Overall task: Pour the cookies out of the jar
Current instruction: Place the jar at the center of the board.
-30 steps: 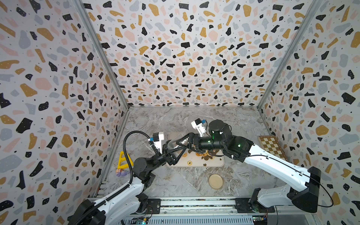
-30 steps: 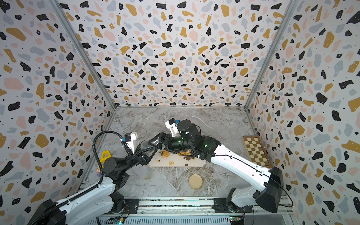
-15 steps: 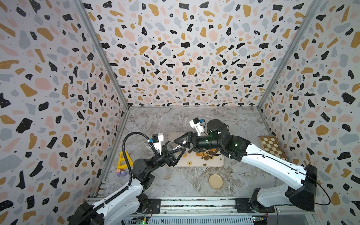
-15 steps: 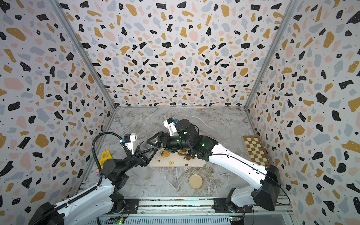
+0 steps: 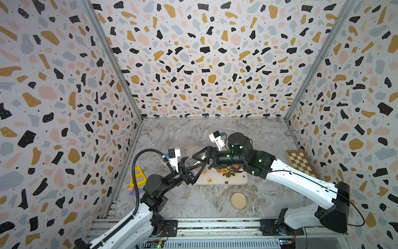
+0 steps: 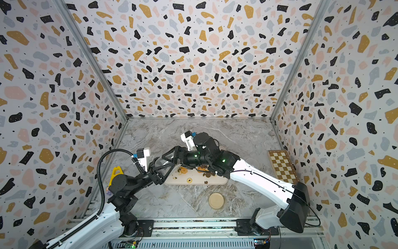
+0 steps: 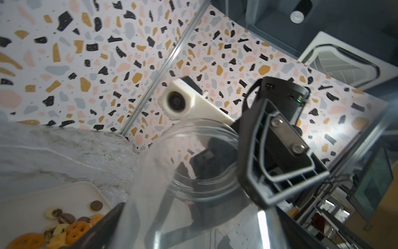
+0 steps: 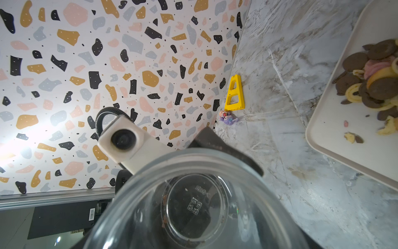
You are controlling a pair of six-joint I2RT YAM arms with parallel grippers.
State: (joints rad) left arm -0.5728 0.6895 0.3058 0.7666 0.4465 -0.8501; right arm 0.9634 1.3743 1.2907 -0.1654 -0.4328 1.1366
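The clear jar (image 5: 195, 163) (image 6: 165, 166) hangs on its side above the tray's left end, empty but for crumbs on its base (image 8: 193, 204). My right gripper (image 5: 202, 156) (image 6: 172, 156) is shut on its mouth end, with one finger (image 7: 280, 155) against the rim. My left gripper (image 5: 193, 170) (image 6: 163, 170) is open, its fingers (image 8: 224, 148) spread either side of the jar's base end (image 7: 193, 172). The cookies (image 5: 228, 171) (image 6: 204, 169) (image 7: 71, 228) (image 8: 370, 86) lie heaped on the cream tray (image 5: 237, 182) (image 6: 215, 181) (image 7: 64, 194) (image 8: 344, 140), orange, dark brown and pale.
A round tan lid (image 5: 238, 200) (image 6: 216, 201) lies on the marble in front of the tray. A chessboard (image 5: 300, 162) leans at the right wall. A yellow triangular piece (image 5: 137, 176) (image 8: 234, 94) and a small purple toy (image 8: 228, 117) sit by the left wall.
The right gripper with the jar has edged slightly left. The left gripper's jaws now stand wider around the jar's base end.
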